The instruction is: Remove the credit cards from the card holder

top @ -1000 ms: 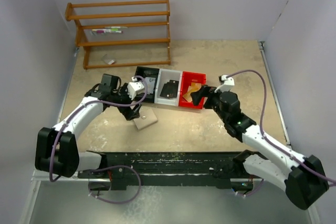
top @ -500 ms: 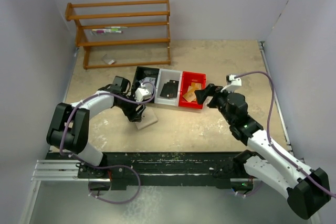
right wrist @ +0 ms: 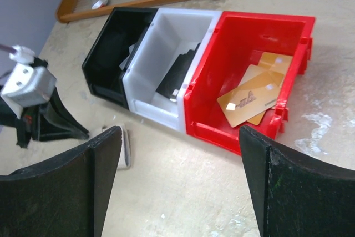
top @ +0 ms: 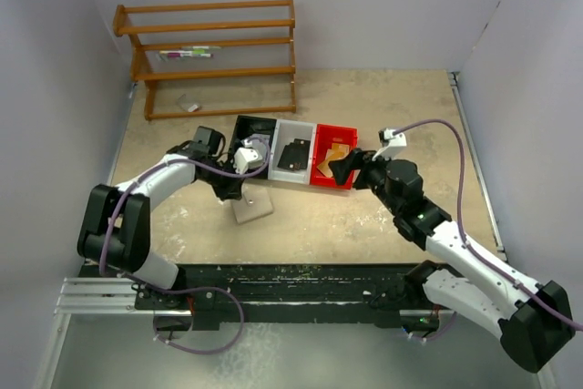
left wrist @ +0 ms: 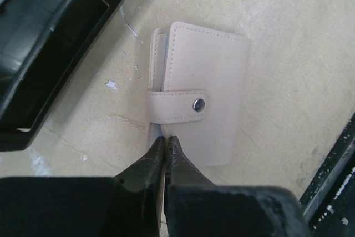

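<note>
Left wrist: holder (left wrist: 197,95) is seen snapped shut on table (left wrist: 288,37), just beside black bin (left wrist: 50,43). Jaws of left gripper (left wrist: 166,142) are pressed together at its near edge; right gripper (right wrist: 177,156) is held wide. Opening is in hand; strap (left wrist: 177,105) must be unsnapped next.

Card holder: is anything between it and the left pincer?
Nothing visible. The left pincer, fingers together, sits right at the edge of the card holder, which lies on bare table. Its snap strap is fastened, so it is closed.
</note>
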